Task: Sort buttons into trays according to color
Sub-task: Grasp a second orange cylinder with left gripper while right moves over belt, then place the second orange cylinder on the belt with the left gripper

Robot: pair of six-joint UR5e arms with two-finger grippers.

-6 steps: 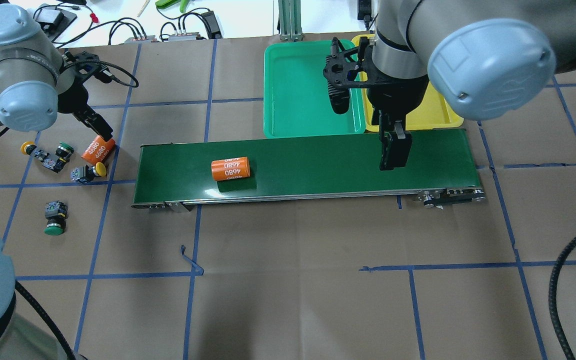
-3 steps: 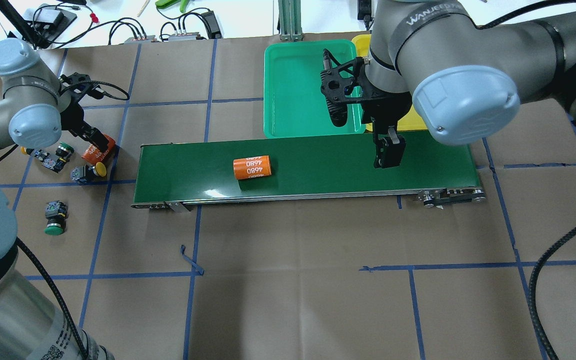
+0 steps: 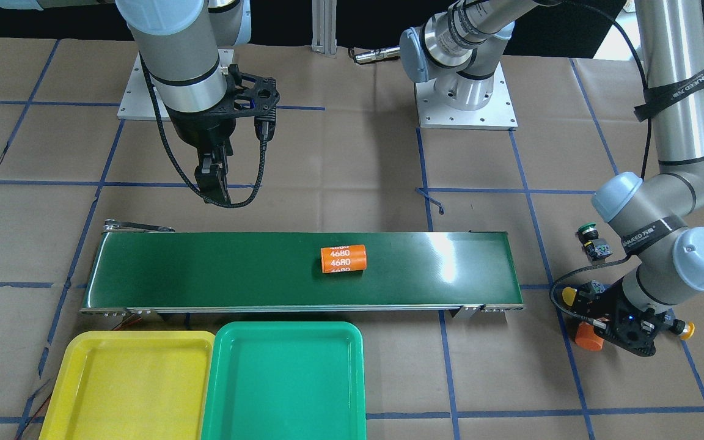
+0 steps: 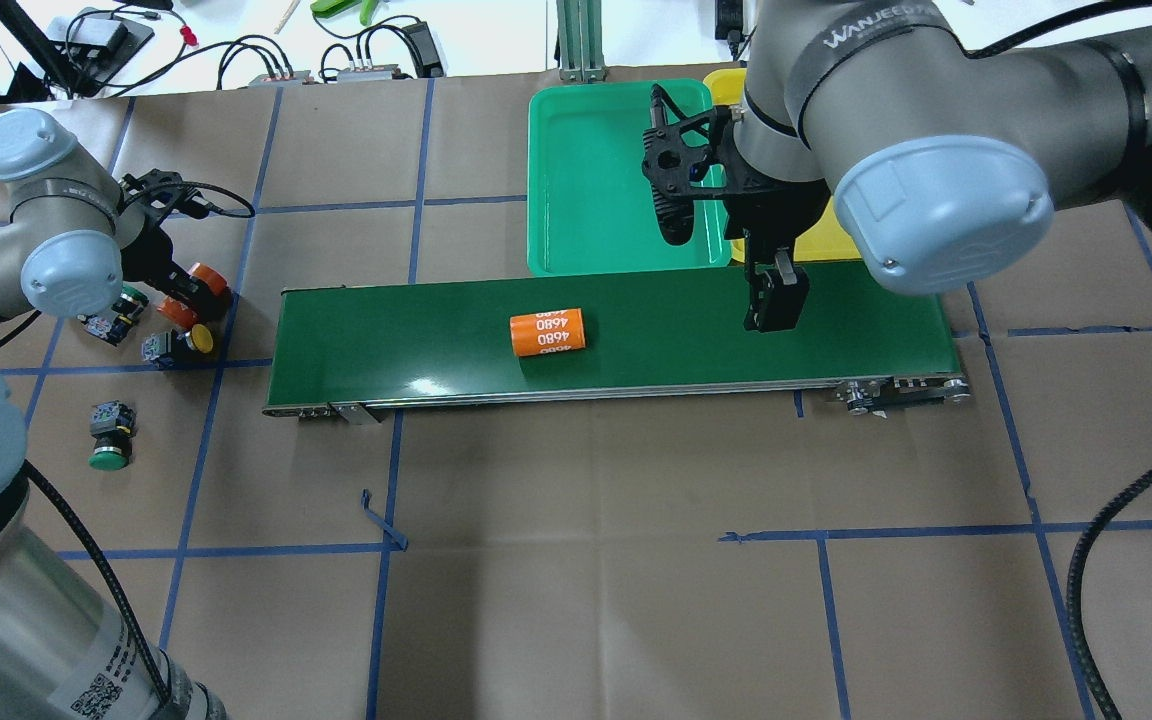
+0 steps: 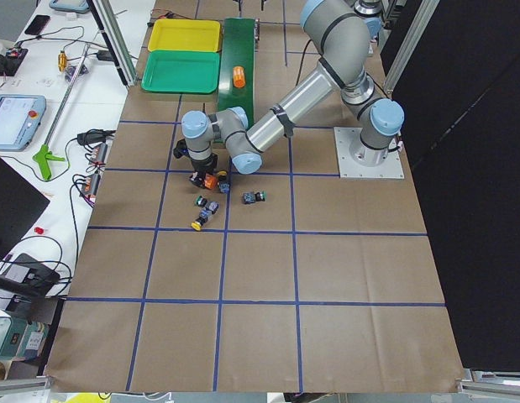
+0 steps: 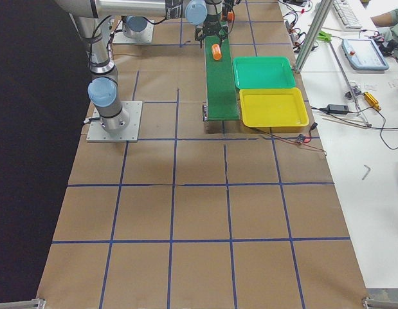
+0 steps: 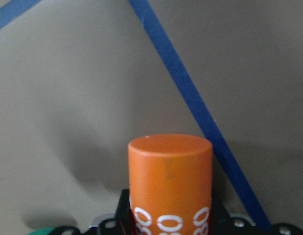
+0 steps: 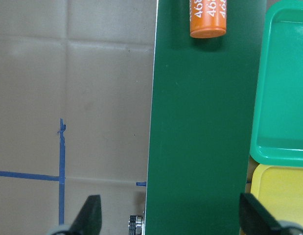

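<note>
Several buttons lie at the table's left end: a yellow-capped one (image 4: 188,342), a green-capped one (image 4: 108,448) and another (image 4: 120,310) partly under my left arm. My left gripper (image 4: 191,290) is closing on an orange "4680" cylinder (image 7: 170,183) beside them, not on a button. My right gripper (image 4: 774,305) hangs open and empty over the right part of the dark-green conveyor belt (image 4: 686,340). Its fingers (image 8: 90,215) stand wide apart. The green tray (image 4: 586,170) and the yellow tray (image 3: 126,385) lie behind the belt, both empty.
A second orange "4680" cylinder (image 4: 547,332) lies on the belt near its middle, also seen in the right wrist view (image 8: 207,19). My right arm hides most of the yellow tray from overhead. Cables and tools lie beyond the table's far edge.
The cylinder on the belt has moved right along it. My left gripper has come down on the loose orange cylinder and is closing on it. My right gripper has shifted slightly left.
</note>
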